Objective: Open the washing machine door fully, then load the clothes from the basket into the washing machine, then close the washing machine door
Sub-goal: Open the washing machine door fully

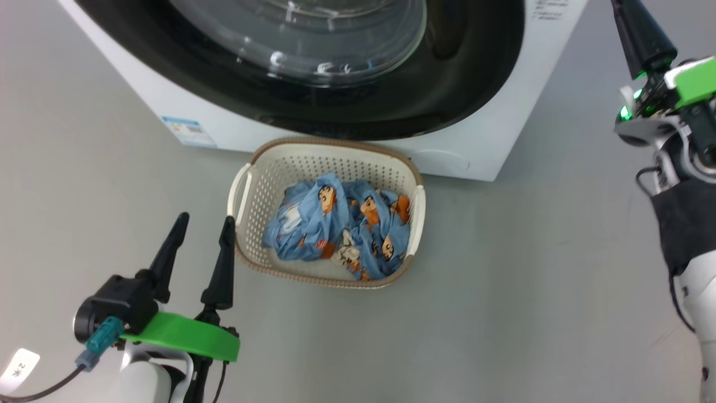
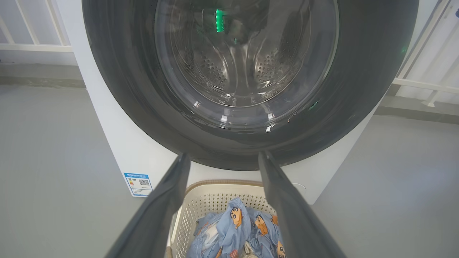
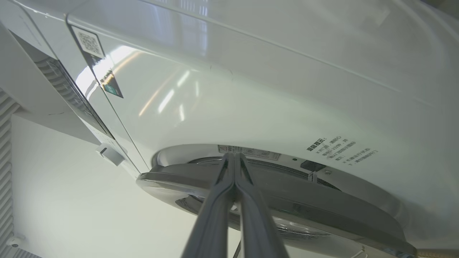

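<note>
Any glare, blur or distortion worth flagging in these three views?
Head view: even light, sharp; small highlights on the door glass. Left wrist view: green light reflected in that glass; left gripper fingers soft up close. Right wrist view: bright glare streaks on the washing machine side; right gripper fingers soft too.

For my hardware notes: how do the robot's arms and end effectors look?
The left end effector has two long, dark, tapered fingers, a bright green bracket, a teal plug on a dark cable, and a pale forearm. The right end effector looks alike, with a green light and a black wrap on its arm.
</note>
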`<state>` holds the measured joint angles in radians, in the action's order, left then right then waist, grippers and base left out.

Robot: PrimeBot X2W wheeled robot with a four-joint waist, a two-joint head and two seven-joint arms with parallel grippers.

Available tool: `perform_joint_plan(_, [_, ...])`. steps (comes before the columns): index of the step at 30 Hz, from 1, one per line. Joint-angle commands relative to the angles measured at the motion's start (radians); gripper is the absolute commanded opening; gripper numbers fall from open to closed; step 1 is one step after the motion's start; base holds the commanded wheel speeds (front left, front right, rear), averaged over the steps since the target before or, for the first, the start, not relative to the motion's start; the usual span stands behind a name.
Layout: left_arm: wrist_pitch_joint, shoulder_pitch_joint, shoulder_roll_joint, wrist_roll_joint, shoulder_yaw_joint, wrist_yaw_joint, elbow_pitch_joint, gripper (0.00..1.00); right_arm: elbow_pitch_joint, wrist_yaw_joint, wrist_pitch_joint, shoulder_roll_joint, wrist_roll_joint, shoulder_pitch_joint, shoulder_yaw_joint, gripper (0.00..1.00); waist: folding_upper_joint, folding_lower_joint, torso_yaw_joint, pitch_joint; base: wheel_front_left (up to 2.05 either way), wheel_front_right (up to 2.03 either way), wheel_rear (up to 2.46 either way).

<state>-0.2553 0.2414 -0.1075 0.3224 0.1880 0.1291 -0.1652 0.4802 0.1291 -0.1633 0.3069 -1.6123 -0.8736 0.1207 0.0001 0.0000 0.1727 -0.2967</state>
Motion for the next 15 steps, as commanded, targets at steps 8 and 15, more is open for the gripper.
perform_joint_plan(8, [-0.006, 0.066, -0.012, -0.001, -0.009, 0.002, 0.039, 1.0, 0.069, 0.002, -0.2, 0.015, -0.067, -0.13, 0.012, 0.0, -0.0001, 0.0, 0.039, -0.081, 0.0, 0.0, 0.0])
perform_joint_plan(15, [-0.006, 0.091, -0.006, 0.005, 0.01, 0.002, 0.046, 1.0, 0.122, 0.002, -0.309, 0.009, -0.083, -0.207, 0.022, 0.0, -0.0001, 0.0, 0.048, -0.122, 0.0, 0.0, 0.0])
